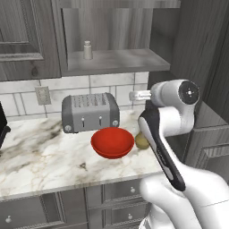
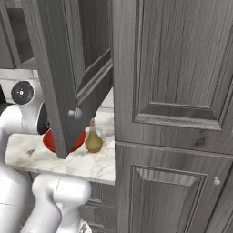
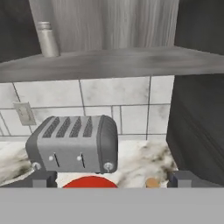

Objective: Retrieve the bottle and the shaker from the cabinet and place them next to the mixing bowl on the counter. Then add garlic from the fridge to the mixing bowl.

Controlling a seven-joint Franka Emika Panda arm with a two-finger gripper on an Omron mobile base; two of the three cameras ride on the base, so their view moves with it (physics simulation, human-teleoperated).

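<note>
The jaws stand wide, holding nothing. The shaker (image 1: pixel 87 49) stands on the cabinet (image 1: pixel 116 60) shelf. The bottle (image 2: pixel 93 140) sits on the surface (image 1: pixel 40 154) just beside the mixing bowl (image 1: pixel 112 142). No writing is readable.

Bottle (image 1: pixel 142 140) half hidden behind arm; mixing bowl (image 3: pixel 89 183) in full view.
</note>
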